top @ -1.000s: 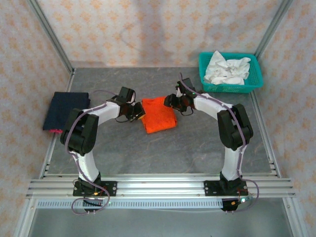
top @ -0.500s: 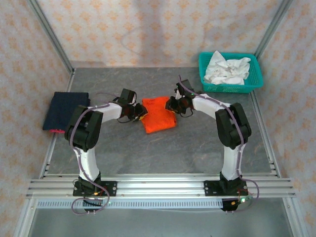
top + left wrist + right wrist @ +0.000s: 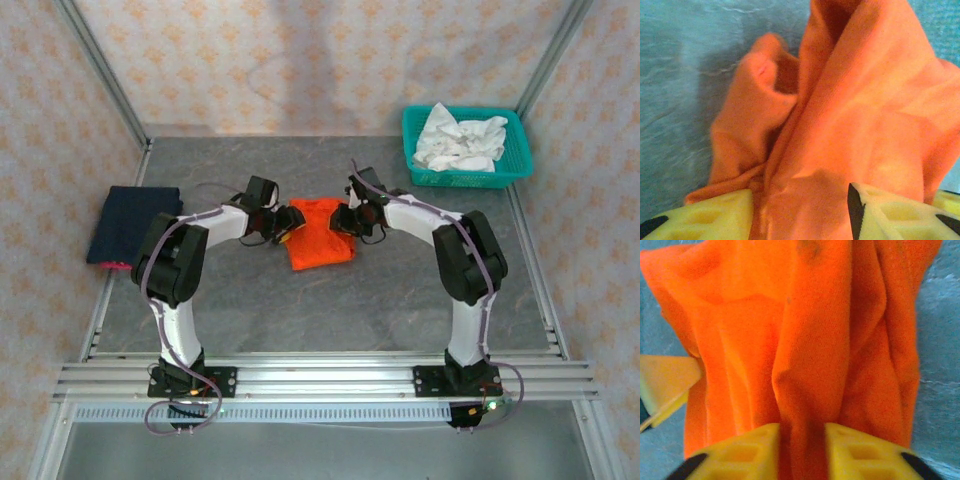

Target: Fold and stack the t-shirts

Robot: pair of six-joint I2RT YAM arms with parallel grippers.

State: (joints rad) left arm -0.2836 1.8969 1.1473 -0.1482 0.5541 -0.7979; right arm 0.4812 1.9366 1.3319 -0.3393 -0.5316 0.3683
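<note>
Right wrist view: right fingers [image 3: 740,452] pinch the orange t-shirt [image 3: 805,340].

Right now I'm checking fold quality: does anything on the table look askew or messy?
The orange t-shirt, in the middle, is creased at the sides, but still roughly a folded rectangle. White cloth is heaped loosely in the teal basket at the far right. The navy t-shirt at the left lies flat and neat.

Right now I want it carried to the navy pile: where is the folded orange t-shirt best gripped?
Pinch the orange t-shirt at its left and right edges, coming in from each side. It lies as a folded rectangle, so two side grips should keep the layers together; a single corner would likely let it unfold.
</note>
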